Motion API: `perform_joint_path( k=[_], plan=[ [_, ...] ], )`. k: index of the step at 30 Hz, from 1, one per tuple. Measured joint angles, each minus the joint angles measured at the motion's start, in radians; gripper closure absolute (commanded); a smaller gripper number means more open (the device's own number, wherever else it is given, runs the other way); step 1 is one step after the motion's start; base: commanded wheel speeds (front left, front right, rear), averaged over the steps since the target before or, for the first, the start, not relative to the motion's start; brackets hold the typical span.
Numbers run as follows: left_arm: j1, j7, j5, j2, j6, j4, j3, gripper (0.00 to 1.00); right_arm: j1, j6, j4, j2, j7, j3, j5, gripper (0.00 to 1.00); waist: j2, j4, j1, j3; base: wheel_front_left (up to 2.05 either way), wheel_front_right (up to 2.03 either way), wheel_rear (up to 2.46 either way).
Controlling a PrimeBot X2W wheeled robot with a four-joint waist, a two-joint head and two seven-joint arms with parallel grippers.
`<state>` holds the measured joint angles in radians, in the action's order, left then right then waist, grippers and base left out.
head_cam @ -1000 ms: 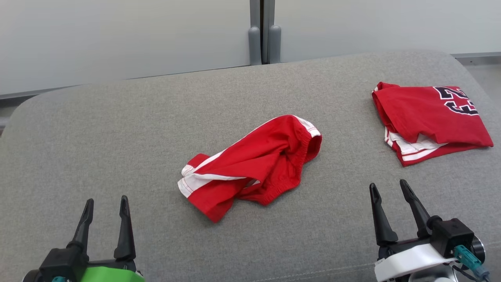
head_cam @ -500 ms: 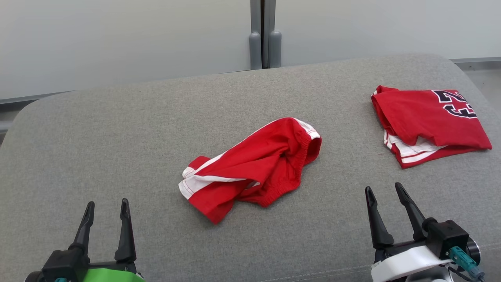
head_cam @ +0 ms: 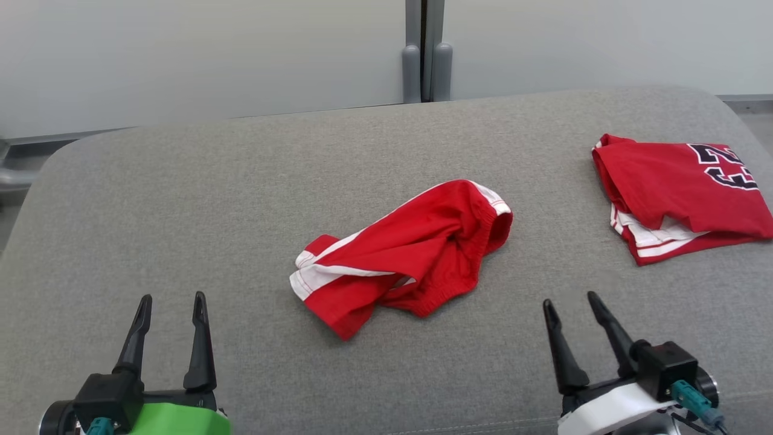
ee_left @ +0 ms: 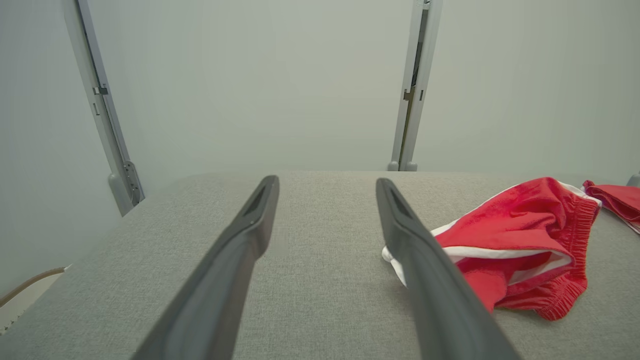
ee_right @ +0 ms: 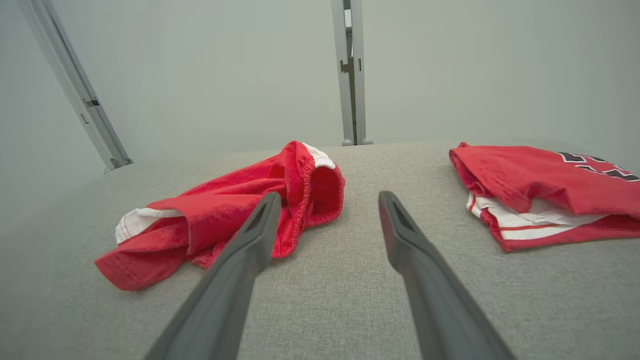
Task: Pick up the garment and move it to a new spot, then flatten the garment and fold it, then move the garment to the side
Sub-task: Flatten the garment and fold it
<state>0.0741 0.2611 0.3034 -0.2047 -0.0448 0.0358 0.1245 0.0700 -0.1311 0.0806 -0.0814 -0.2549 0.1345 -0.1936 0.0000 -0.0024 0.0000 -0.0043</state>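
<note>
Lying crumpled in the middle of the grey cushion is the garment, red shorts with white stripes. Near the front edge, the left hand and the right hand have their fingers spread apart and hold nothing. A folded red shirt sits by the right edge.

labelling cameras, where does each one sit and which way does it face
head: on the head, facing down at cushion, shorts, jersey; left pincer and right pincer at bottom
left wrist: on left arm, along its fingers; shorts at right
right wrist: on right arm, along its fingers; shorts left, jersey right
shared: shorts in all three
</note>
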Motion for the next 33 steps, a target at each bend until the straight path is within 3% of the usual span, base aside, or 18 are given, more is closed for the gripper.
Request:
perform_joint_path(
  k=[17,26,33],
  plan=[
    [-0.063,0.0,-0.034,0.069,0.056,0.011,0.011,0.0,-0.181,0.0,0.338,-0.072,0.069,0.291,-0.17,0.0,0.0,0.171,0.0,0.05,0.0,0.0,0.0],
    [-0.106,0.0,-0.054,0.105,0.092,0.036,0.005,0.0,-0.355,0.0,0.544,-0.087,0.019,0.359,-0.237,0.0,0.0,0.249,0.0,0.108,0.0,0.0,0.0],
    [-0.115,0.0,-0.068,0.125,0.108,0.041,-0.005,0.0,-0.43,0.0,0.601,-0.089,-0.004,0.39,-0.245,0.0,0.0,0.279,0.0001,0.144,0.0,0.0,0.0]
  ],
)
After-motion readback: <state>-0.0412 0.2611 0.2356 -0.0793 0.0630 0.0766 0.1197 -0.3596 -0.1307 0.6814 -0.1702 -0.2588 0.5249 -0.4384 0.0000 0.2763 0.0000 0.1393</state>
